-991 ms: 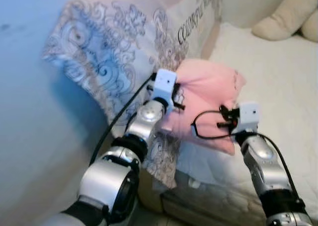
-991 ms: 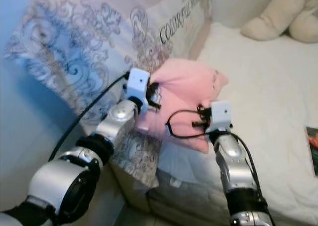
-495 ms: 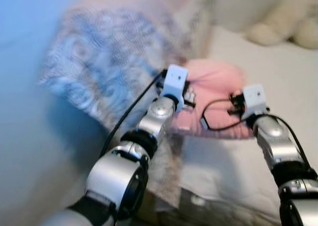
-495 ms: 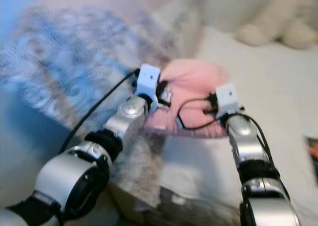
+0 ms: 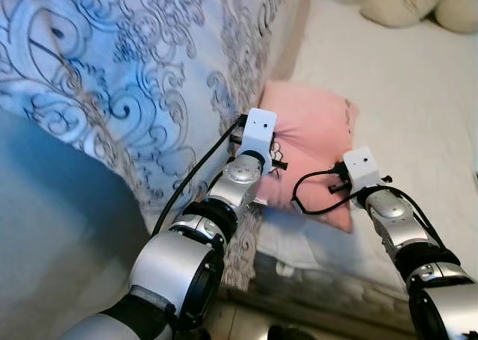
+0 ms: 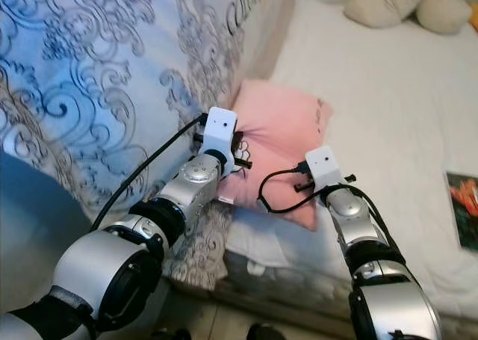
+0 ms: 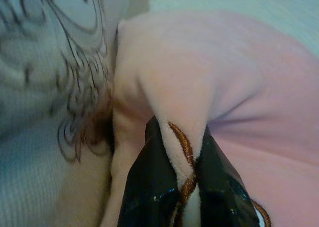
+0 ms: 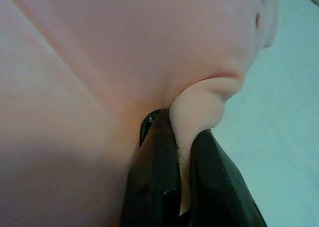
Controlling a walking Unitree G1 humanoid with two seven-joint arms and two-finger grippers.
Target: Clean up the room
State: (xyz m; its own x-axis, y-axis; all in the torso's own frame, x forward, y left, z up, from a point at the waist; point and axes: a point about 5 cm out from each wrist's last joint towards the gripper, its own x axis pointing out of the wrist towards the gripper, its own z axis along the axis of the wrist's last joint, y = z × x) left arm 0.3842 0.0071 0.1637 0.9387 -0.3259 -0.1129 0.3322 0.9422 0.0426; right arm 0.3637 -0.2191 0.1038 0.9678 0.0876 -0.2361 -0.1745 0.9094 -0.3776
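- Left wrist view: the left gripper (image 7: 187,184) has its jaws clamped on a fold of the pink pillow (image 5: 310,142), beside the patterned blanket (image 5: 127,78).
- Right gripper (image 8: 184,182) likewise pinches a pillow edge between closed jaws.
- Pillow lies on the mattress (image 5: 403,93); it looks soft and light, likely to sag, so two spread pinches suit it.

patterned quilt (image 5: 134,78) crowding the left, open white mattress (image 5: 418,86) right, plush toy (image 5: 418,0) far
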